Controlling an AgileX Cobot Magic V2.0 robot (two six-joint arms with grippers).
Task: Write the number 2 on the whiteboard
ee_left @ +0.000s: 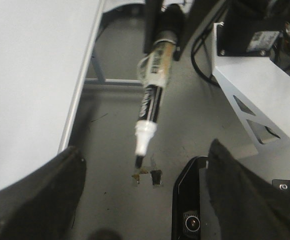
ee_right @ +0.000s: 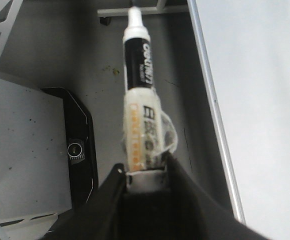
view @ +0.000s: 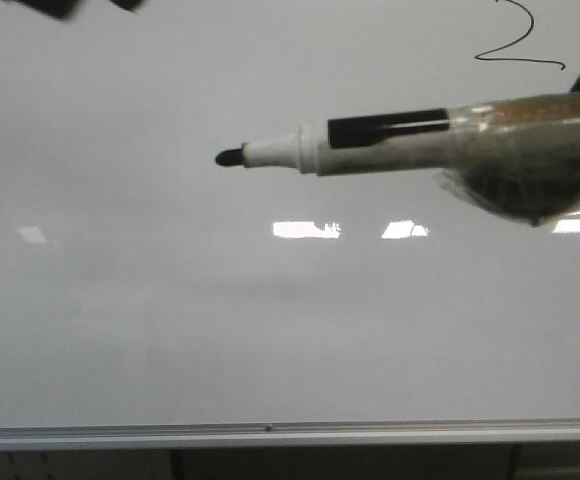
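Observation:
The whiteboard [view: 170,300] fills the front view, with a silver frame along its near edge [view: 270,432]. The number 2 [view: 518,45] is drawn in thin black line at the far right of the board. My right gripper [ee_right: 145,172] is shut on the tape-wrapped rear of a black-and-white marker [ee_right: 139,75]. The marker [view: 390,140] is held level above the board, tip pointing left and off the surface. My left gripper [ee_left: 145,200] is open and empty, beside the board's edge [ee_left: 80,85]. It shows only as dark shapes at the top left of the front view [view: 90,5].
Beyond the board's edge lies a grey floor with bits of tape [ee_left: 150,175]. A black device with a round lens [ee_left: 187,210] and a white metal base [ee_left: 255,95] stand there. The board's stand legs [ee_left: 97,75] are below the marker.

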